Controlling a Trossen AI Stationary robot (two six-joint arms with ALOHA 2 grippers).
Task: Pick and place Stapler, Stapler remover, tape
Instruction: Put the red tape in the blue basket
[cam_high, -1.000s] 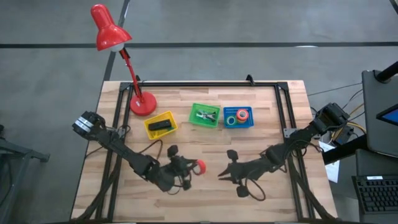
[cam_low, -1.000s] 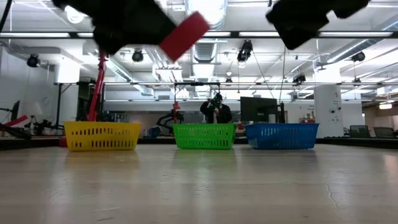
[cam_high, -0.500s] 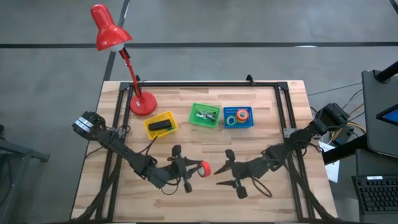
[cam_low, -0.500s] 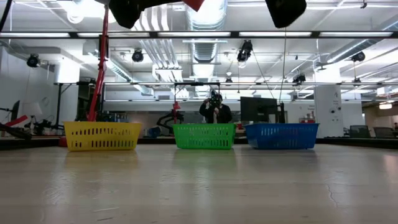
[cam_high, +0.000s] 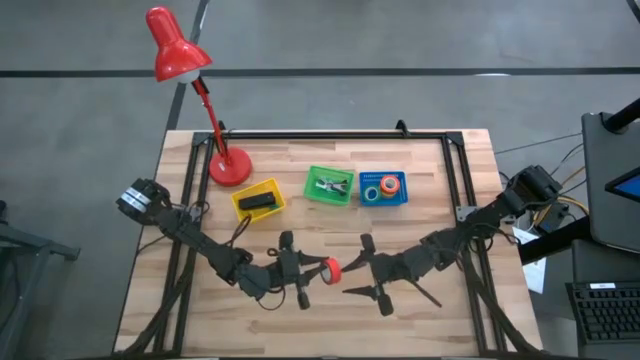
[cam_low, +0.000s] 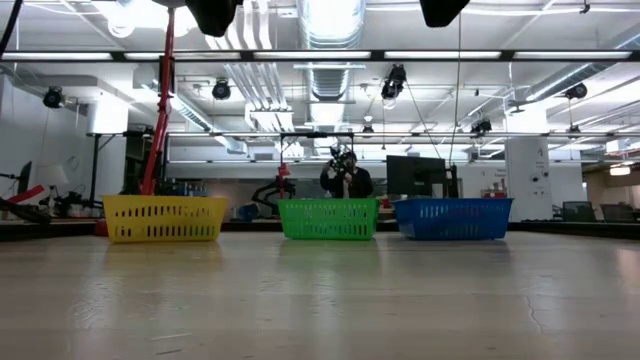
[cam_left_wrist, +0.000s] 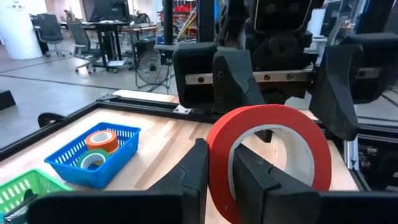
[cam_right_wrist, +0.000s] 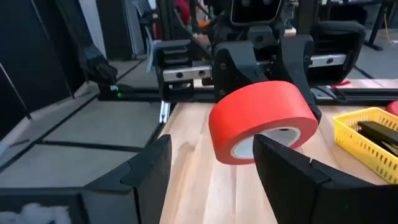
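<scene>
My left gripper (cam_high: 322, 269) is shut on a red tape roll (cam_high: 331, 269), held in the air over the table's near middle. My right gripper (cam_high: 350, 275) faces it from the right, open. Its fingertips stop just short of the roll (cam_right_wrist: 261, 118). The black stapler (cam_high: 258, 202) lies in the yellow basket (cam_high: 243, 210). Silvery stapler remover pieces (cam_high: 330, 185) lie in the green basket (cam_high: 345, 176). More tape rolls (cam_high: 382, 187) lie in the blue basket (cam_high: 400, 198). In the low view only the undersides of both grippers (cam_low: 215, 12) (cam_low: 443, 10) show. My left gripper pinches the red roll's wall (cam_left_wrist: 219, 155) with one finger (cam_left_wrist: 252, 180) inside the white core and the other (cam_left_wrist: 193, 174) outside. The fingers come roughly level from the table's left. The roll is lifted clear of the table and sticks out past the fingertips toward my right gripper.
A red desk lamp (cam_high: 228, 165) stands at the far left, its shade (cam_high: 175, 45) beyond the table's edge. A black frame (cam_high: 330, 135) runs along the far edge and down both sides. Bare wood (cam_high: 330, 225) lies between the baskets and the grippers.
My left gripper has risen and gone a little toward the table's right edge with the red roll, which has left the top of the low view. My right gripper has opened and come toward the roll, its fingertips now just short of it.
</scene>
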